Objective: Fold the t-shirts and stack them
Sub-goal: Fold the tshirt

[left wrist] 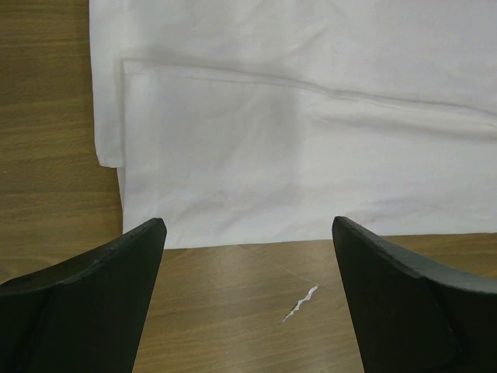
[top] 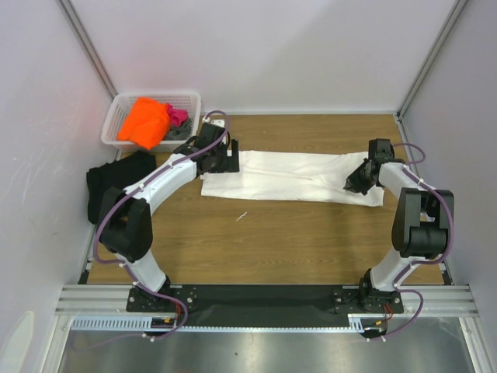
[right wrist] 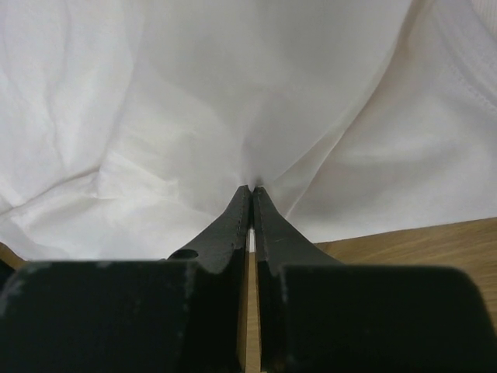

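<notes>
The large white t-shirt [top: 295, 177] lies folded into a long strip across the middle of the table, its graphic hidden. My left gripper [top: 225, 159] hovers open and empty over its left end; in the left wrist view the gripper [left wrist: 248, 225] frames the shirt's [left wrist: 272, 132] near edge. My right gripper [top: 356, 185] is shut on the shirt's right end; in the right wrist view the gripper [right wrist: 253, 186] pinches a peak of white cloth [right wrist: 194, 101]. A black t-shirt [top: 116, 183] lies at the table's left edge. Orange [top: 145, 120], pink [top: 178, 116] and grey [top: 177, 134] t-shirts lie in the basket.
The white lattice basket [top: 155, 96] stands at the back left corner. A small white scrap [top: 242, 216] lies on the wood in front of the shirt, also in the left wrist view [left wrist: 301, 303]. Walls close in the left, back and right.
</notes>
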Tool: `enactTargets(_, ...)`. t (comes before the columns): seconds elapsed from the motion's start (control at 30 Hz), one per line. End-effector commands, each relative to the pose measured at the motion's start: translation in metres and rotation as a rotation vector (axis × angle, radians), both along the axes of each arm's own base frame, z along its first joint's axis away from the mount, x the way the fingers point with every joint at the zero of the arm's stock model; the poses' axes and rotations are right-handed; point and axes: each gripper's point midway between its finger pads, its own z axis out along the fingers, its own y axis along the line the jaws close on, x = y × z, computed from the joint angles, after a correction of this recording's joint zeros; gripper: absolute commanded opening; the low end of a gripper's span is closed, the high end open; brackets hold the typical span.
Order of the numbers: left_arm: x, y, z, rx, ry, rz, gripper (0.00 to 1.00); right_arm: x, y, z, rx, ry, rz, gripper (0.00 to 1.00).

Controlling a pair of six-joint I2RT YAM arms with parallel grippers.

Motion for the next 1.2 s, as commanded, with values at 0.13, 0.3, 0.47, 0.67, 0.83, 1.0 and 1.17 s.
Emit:
enactTargets(0.13, 0.007, -0.001, 0.016, -0.018, -0.035, 0.002, 0.95, 0.021, -0.002, 0.018, -0.029, -0.04, 0.032, 0.03)
enactTargets(0.3, 0.009, -0.002, 0.017, -0.01, -0.033, -0.007, 0.95, 0.012, -0.004, 0.034, -0.047, 0.006, 0.056, 0.42)
enactTargets(0.47, 0.024, -0.006, 0.034, -0.007, -0.041, -0.011, 0.95, 0.015, -0.027, 0.086, -0.121, -0.066, 0.046, 0.61)
enactTargets(0.67, 0.041, -0.022, 0.038, -0.069, -0.035, -0.036, 0.95, 0.056, -0.023, 0.084, -0.061, -0.154, 0.034, 0.7)
enactTargets(0.83, 0.04, -0.023, 0.026, -0.067, 0.0, -0.027, 0.95, 0.061, 0.007, 0.046, 0.02, -0.119, 0.031, 0.79)
enactTargets(1.0, 0.034, -0.017, 0.018, -0.046, 0.017, -0.016, 0.95, 0.043, 0.016, 0.02, 0.014, -0.082, 0.052, 0.79)
enactTargets(1.17, 0.029, -0.015, 0.011, -0.036, 0.035, -0.016, 0.95, 0.002, 0.001, -0.018, -0.019, 0.024, 0.034, 0.78)
